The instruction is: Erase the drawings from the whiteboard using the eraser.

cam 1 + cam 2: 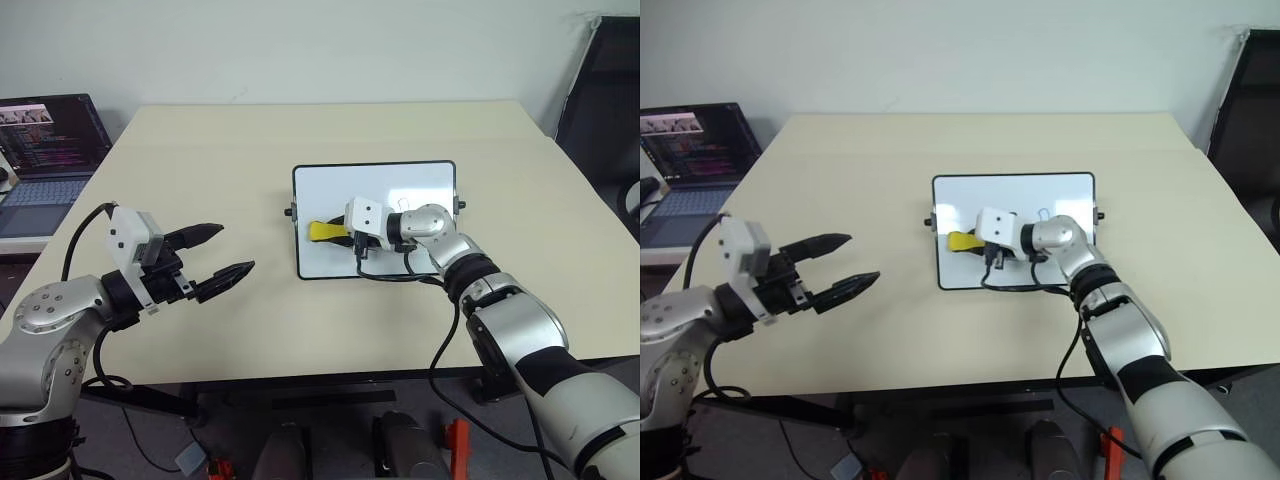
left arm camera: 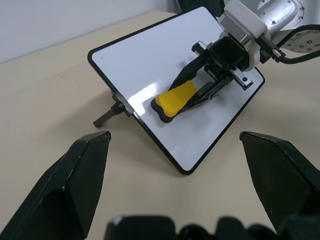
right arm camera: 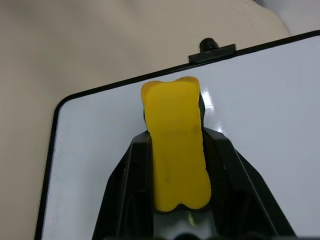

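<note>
The whiteboard (image 1: 400, 182) sits tilted at the middle of the table, with a black frame and a small knob (image 1: 290, 211) on each side. My right gripper (image 1: 338, 235) is shut on the yellow eraser (image 1: 322, 231), which presses on the board's left part near its left edge. In the right wrist view the eraser (image 3: 176, 145) sticks out between the black fingers (image 3: 125, 185). A faint thin blue drawing (image 1: 400, 206) shows on the board behind the right wrist. My left gripper (image 1: 232, 250) hovers open over bare table, left of the board and pointing toward it.
An open laptop (image 1: 45, 140) sits on a separate surface beyond the table's left edge. A black chair (image 1: 610, 80) stands at the back right. A black cable (image 1: 390, 277) loops from the right wrist over the board's near edge.
</note>
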Robot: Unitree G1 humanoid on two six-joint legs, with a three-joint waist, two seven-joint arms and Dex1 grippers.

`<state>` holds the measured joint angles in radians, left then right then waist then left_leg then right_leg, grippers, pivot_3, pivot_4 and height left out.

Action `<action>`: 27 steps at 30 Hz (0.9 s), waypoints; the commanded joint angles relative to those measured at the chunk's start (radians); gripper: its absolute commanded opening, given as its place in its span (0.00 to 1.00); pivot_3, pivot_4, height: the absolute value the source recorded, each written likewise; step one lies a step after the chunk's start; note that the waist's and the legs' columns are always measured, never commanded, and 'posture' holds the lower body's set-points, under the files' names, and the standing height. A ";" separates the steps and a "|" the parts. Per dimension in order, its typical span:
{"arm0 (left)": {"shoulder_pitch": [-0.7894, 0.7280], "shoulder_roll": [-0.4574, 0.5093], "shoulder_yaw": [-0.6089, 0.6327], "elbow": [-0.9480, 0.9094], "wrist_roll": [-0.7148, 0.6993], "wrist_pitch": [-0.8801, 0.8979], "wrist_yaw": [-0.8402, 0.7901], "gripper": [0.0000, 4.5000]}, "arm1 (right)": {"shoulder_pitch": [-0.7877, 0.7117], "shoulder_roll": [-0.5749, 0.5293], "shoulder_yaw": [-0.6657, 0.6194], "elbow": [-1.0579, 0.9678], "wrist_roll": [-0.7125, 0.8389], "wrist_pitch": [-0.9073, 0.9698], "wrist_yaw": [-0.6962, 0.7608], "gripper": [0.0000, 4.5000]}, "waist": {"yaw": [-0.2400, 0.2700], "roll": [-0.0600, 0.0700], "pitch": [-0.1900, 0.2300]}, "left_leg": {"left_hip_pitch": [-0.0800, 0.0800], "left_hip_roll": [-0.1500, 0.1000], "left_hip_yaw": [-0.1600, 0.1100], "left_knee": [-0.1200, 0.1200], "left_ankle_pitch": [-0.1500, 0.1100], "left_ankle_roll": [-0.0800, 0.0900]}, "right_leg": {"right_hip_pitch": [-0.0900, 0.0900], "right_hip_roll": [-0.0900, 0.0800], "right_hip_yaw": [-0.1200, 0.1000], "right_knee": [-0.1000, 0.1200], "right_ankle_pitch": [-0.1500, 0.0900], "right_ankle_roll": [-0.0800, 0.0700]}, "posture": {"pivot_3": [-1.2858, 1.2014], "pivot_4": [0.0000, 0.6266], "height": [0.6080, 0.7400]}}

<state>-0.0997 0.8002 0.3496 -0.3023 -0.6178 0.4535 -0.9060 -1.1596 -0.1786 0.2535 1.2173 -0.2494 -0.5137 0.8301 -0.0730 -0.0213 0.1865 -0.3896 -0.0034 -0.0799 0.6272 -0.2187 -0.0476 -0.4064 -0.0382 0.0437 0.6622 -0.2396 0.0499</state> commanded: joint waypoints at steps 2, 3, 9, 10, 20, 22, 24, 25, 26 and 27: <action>-0.003 0.001 0.014 -0.007 0.000 -0.017 -0.001 1.00 | -0.085 -0.025 -0.055 0.013 0.011 0.048 -0.179 0.23 | 0.000 0.000 0.000 | 0.000 0.000 0.000 0.000 0.000 0.000 | 0.000 0.000 0.000 0.001 -0.003 -0.003 | 0.52 0.24 1.00; -0.003 0.002 0.016 -0.007 -0.001 -0.017 -0.002 1.00 | -0.100 -0.031 -0.061 0.018 0.009 0.056 -0.214 0.23 | 0.001 0.000 0.000 | 0.000 0.000 0.000 0.000 0.000 0.000 | 0.000 0.000 0.000 0.001 -0.004 -0.001 | 0.52 0.24 1.00; -0.009 0.006 0.019 -0.011 -0.009 -0.015 -0.008 1.00 | -0.110 -0.040 -0.175 -0.029 0.174 0.109 0.004 0.23 | 0.000 0.000 0.000 | -0.001 0.000 0.000 -0.002 0.000 0.000 | 0.000 0.000 0.000 -0.001 -0.002 -0.002 | 0.52 0.24 1.00; -0.012 0.008 0.019 -0.012 -0.010 -0.014 -0.009 1.00 | -0.096 -0.039 -0.202 -0.073 0.236 0.145 0.118 0.23 | 0.000 0.000 0.000 | -0.001 0.000 0.000 -0.003 0.000 0.000 | -0.001 0.000 -0.001 -0.001 -0.003 -0.002 | 0.52 0.24 1.00; 0.000 0.014 0.026 -0.044 -0.025 -0.002 -0.014 1.00 | 0.287 -0.396 -0.284 -1.022 0.526 0.747 0.380 0.23 | 0.031 0.002 0.002 | -0.007 0.000 -0.003 -0.002 -0.004 -0.004 | -0.004 -0.001 -0.004 -0.003 -0.005 0.000 | 0.52 0.24 1.00; -0.005 0.012 0.016 -0.044 -0.025 -0.002 -0.015 1.00 | 0.376 -0.494 -0.319 -1.083 0.510 0.797 0.350 0.23 | 0.035 0.001 0.002 | -0.007 0.000 -0.002 -0.002 -0.004 -0.005 | -0.004 -0.001 -0.004 -0.004 -0.005 0.001 | 0.52 0.24 1.00; -0.016 0.008 0.003 -0.039 -0.024 -0.002 -0.018 1.00 | 0.458 -0.575 -0.355 -1.109 0.502 0.825 0.324 0.23 | 0.040 0.001 0.002 | -0.007 0.000 -0.001 -0.002 -0.004 -0.005 | -0.004 -0.001 -0.003 -0.005 -0.006 0.000 | 0.52 0.24 1.00; -0.022 0.009 -0.002 -0.035 -0.023 -0.003 -0.022 1.00 | 0.492 -0.609 -0.368 -1.114 0.496 0.829 0.313 0.23 | 0.041 0.001 0.002 | -0.007 0.000 -0.001 -0.002 -0.004 -0.005 | -0.004 -0.001 -0.003 -0.005 -0.007 0.000 | 0.52 0.24 1.00; -0.029 0.010 -0.009 -0.027 -0.021 -0.004 -0.026 1.00 | 0.530 -0.642 -0.381 -1.118 0.492 0.832 0.306 0.23 | 0.040 0.001 0.002 | -0.007 0.000 0.000 -0.001 -0.004 -0.005 | -0.004 -0.001 -0.003 -0.005 -0.007 0.000 | 0.52 0.24 1.00; -0.035 0.012 -0.014 -0.018 -0.017 -0.005 -0.030 1.00 | 0.562 -0.670 -0.391 -1.123 0.491 0.836 0.302 0.23 | 0.039 0.001 0.002 | -0.007 0.000 0.000 -0.001 -0.004 -0.005 | -0.004 -0.001 -0.002 -0.005 -0.007 0.001 | 0.52 0.24 1.00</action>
<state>-0.1161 0.8011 0.3273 -0.3093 -0.6292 0.4555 -0.9291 -0.6099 -0.8073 -0.0924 0.1397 0.2456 0.3178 1.1455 -0.0337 -0.0202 0.1887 -0.3965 -0.0031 -0.0796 0.6264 -0.2227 -0.0524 -0.4102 -0.0392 0.0419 0.6576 -0.2466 0.0513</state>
